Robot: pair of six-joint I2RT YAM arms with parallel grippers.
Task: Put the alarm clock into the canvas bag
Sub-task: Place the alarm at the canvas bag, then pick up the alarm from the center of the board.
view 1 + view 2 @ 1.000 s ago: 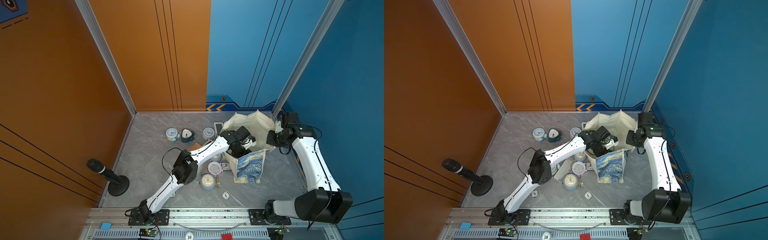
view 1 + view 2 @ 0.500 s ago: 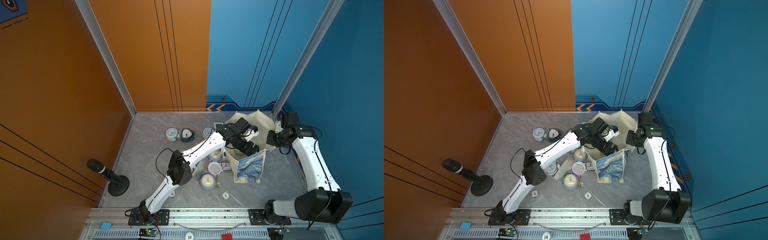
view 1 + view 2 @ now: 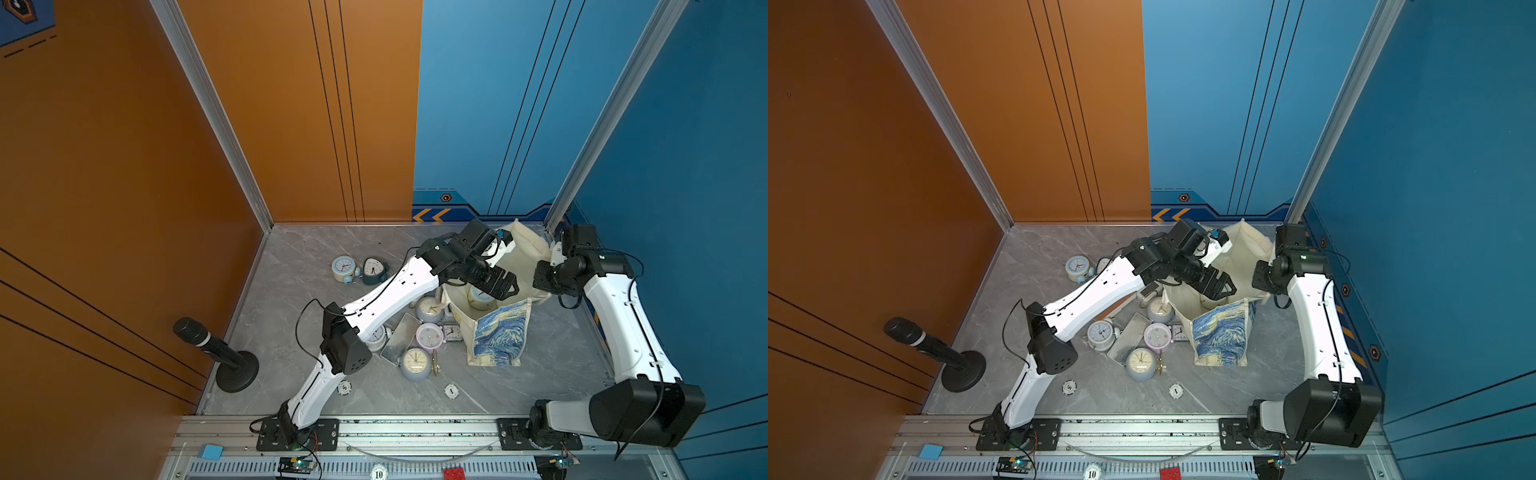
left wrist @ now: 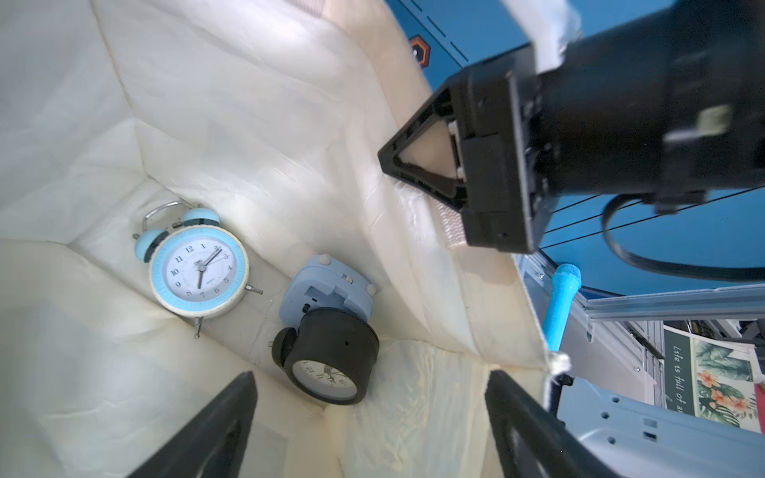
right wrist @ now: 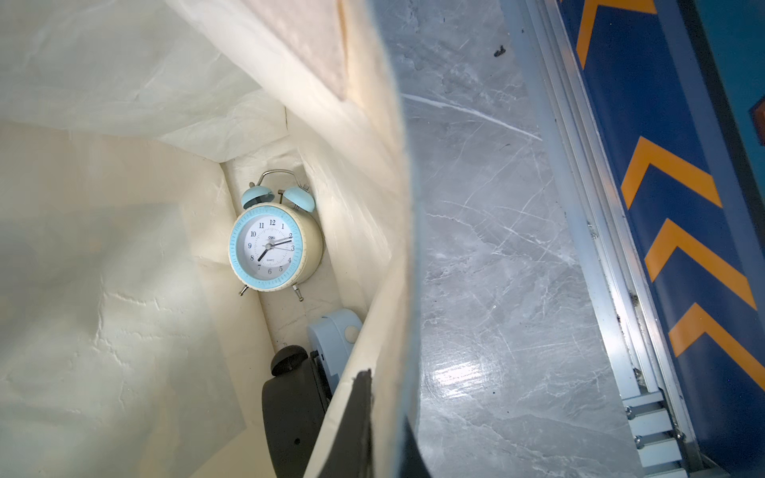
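Observation:
The canvas bag (image 3: 498,336) (image 3: 1221,332) stands open on the right side of the table, cream inside with a blue swirl print outside. My left gripper (image 3: 505,286) (image 3: 1219,286) (image 4: 370,376) hangs open and empty over its mouth. On the bag's bottom lie a black round alarm clock (image 4: 331,364) (image 5: 289,414), a light-blue twin-bell clock (image 4: 198,269) (image 5: 269,248) and a pale blue clock (image 4: 327,289) face down. My right gripper (image 3: 544,276) (image 4: 418,165) (image 5: 385,397) is shut on the bag's right rim.
Several more clocks lie left of the bag, among them a lilac one (image 3: 428,334), a cream-faced one (image 3: 415,363) and two further back (image 3: 344,266). A silver flat case (image 3: 401,338), two chips (image 3: 451,390) and a standing microphone (image 3: 216,353) are also there.
My left arm has lifted its wrist up and back, so the open gripper now sits higher over the bag's mouth, its jaws a little narrower. The right arm and bag have stayed put.

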